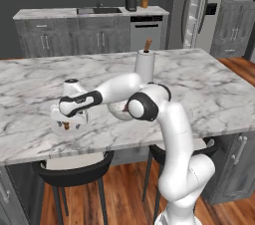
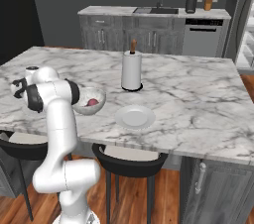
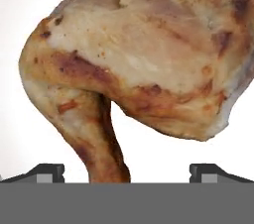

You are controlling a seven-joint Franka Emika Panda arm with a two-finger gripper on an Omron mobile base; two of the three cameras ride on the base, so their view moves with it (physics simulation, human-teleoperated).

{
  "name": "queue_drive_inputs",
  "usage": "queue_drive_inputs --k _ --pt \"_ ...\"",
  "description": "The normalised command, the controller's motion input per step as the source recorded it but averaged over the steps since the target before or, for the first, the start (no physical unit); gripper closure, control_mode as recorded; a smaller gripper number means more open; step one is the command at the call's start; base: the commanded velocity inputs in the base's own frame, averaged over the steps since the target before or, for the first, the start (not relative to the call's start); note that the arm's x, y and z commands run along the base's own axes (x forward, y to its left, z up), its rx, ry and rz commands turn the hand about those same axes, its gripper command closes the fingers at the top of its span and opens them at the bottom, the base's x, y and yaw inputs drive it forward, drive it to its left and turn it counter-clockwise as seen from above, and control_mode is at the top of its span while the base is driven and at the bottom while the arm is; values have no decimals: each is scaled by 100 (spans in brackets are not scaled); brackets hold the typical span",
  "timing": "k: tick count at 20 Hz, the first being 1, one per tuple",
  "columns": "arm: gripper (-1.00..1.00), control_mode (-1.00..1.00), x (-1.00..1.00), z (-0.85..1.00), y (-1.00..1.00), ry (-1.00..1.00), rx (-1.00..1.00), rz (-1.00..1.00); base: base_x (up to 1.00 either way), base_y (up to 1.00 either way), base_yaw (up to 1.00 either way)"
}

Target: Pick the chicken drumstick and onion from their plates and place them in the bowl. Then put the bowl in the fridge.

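Marble island (image 2: 198,94) carries one bowl (image 2: 89,101), one onion (image 2: 92,102), one bare plate (image 2: 135,117); jaws apart over one drumstick (image 3: 144,59).

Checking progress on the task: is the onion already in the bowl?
Yes, the right base view shows the reddish onion lying inside the bowl on the counter, beside an empty plate.

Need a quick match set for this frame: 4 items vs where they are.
Items:
1. onion
2. drumstick
3. white plate
4. paper towel roll

Places:
A. upright, behind the plate
B. between the open fingertips, on white
C. bare, right of the bowl
D. inside the bowl

Pairs: 1-D, 2-B, 3-C, 4-A
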Motion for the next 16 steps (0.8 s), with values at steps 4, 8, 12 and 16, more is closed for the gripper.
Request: queue_drive_inputs --k 4,8,12,16 --pt "-100 -100 15 0 28 5 0 0 0 0 0" --pt "-100 -100 18 0 21 6 -1 0 0 0 0" --pt "-100 -100 18 -3 4 11 -4 0 0 0 0" --pt "-100 -100 7 -15 -2 20 -8 0 0 0 0"
